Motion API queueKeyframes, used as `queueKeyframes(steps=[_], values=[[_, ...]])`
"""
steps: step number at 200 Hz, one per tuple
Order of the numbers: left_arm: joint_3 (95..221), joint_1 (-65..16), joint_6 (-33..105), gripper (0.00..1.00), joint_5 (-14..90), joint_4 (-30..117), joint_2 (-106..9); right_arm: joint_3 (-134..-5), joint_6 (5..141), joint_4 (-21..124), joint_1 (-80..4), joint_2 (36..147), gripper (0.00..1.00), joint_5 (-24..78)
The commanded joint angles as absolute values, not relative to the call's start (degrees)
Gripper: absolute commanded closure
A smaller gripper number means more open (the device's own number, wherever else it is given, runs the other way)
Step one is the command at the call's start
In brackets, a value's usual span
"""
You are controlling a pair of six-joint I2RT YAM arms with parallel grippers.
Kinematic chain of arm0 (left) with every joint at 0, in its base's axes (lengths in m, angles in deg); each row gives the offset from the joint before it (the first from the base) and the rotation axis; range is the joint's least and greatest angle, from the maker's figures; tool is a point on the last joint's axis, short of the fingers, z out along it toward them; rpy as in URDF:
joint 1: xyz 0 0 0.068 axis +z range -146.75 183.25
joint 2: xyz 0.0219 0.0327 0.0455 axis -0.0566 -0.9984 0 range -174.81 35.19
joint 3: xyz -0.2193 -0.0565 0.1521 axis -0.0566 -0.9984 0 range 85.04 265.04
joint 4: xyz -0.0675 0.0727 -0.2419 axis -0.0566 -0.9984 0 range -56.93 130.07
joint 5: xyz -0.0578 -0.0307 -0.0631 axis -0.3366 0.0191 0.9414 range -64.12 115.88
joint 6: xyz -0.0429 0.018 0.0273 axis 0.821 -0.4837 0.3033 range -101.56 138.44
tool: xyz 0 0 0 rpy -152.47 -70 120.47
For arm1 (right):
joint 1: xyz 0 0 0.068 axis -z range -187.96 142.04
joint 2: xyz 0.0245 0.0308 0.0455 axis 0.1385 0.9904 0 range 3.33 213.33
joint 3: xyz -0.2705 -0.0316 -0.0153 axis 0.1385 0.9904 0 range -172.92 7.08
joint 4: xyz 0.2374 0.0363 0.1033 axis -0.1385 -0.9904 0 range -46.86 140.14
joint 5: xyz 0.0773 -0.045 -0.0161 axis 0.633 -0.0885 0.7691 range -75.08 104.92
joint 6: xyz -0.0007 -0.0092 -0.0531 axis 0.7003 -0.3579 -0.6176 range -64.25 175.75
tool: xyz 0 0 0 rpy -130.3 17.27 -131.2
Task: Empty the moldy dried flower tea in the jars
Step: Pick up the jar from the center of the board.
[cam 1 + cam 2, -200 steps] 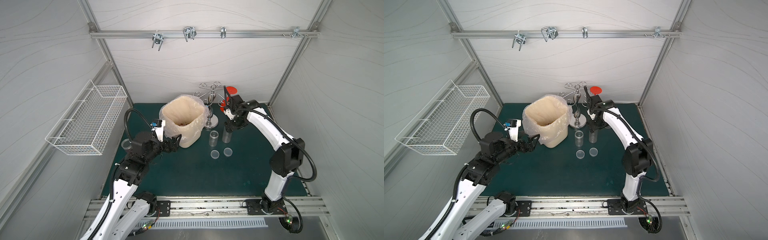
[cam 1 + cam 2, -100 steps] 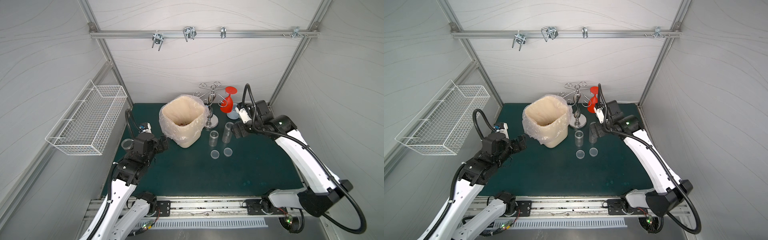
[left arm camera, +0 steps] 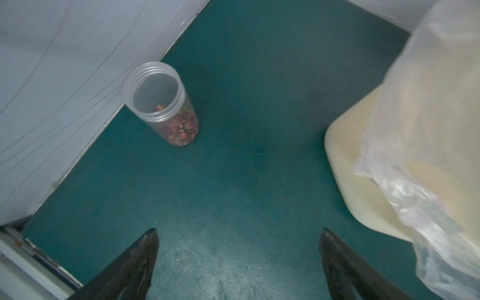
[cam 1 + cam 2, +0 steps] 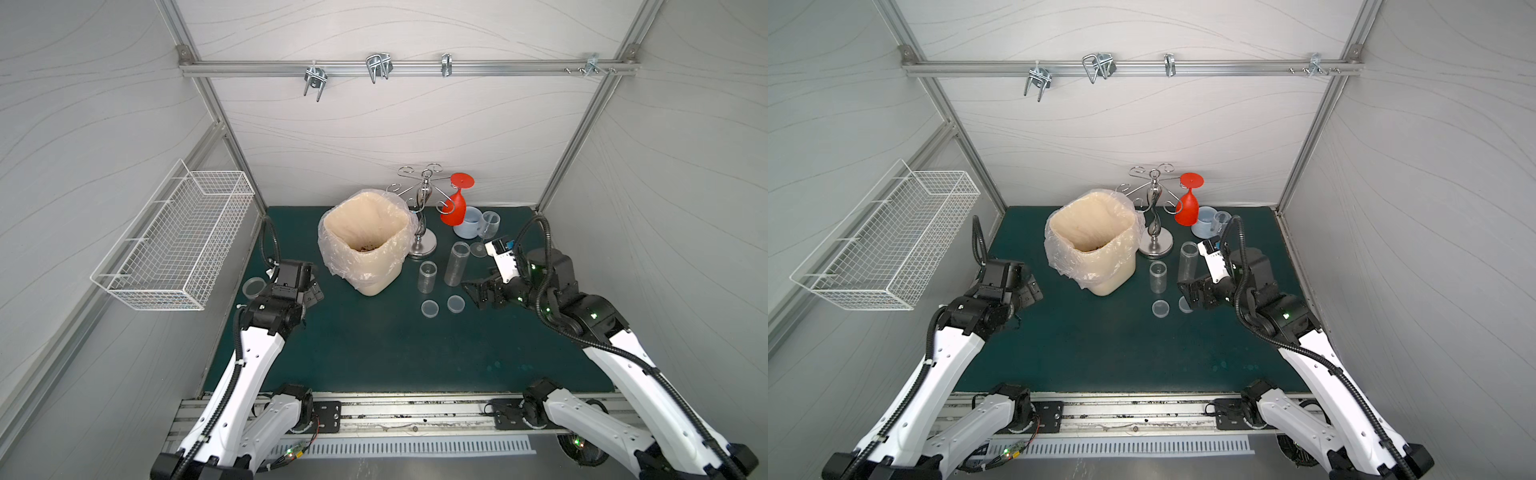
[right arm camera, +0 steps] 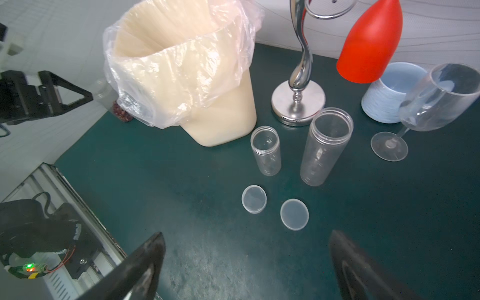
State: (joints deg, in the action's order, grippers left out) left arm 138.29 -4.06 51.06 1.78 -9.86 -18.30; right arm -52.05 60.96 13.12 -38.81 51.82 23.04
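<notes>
left gripper (image 3: 237, 235) and right gripper (image 5: 246, 237) both gaping, empty. tea (image 3: 181, 128) sits in the lidless jar (image 3: 158, 98) right by the wall (image 3: 52, 78) (tight spot), so a sloppy grab could tip it short of the bin (image 3: 363, 155)

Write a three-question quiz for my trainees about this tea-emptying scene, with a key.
1. True or false: the left claw and right claw are both open and empty.
2. Which jar holds dried flower tea? A) the jar by the side wall B) the tall jar C) the short narrow jar.
3. Fill in: ___ loose lids lie on the green mat beside the two empty jars.
Key: 1 true; 2 A; 3 two.
</notes>
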Motion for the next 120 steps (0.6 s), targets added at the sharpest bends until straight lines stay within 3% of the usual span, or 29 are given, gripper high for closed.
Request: queueKeyframes(steps=[1, 50, 120], values=[[139.8, -1.7, 52.1, 0.03, 1.1, -7.9, -19.8, -49.9, 61.6, 19.7, -39.1, 49.0, 0.01, 27.0], [139.8, 4.9, 53.3, 0.03, 2.7, -4.8, -25.3, -46.7, 62.1, 23.2, -39.1, 44.9, 0.01, 29.1], [132.1, 7.5, 54.5, 0.03, -8.6, 12.2, -27.1, -42.2, 63.1, 30.1, -39.1, 41.3, 0.01, 32.7]])
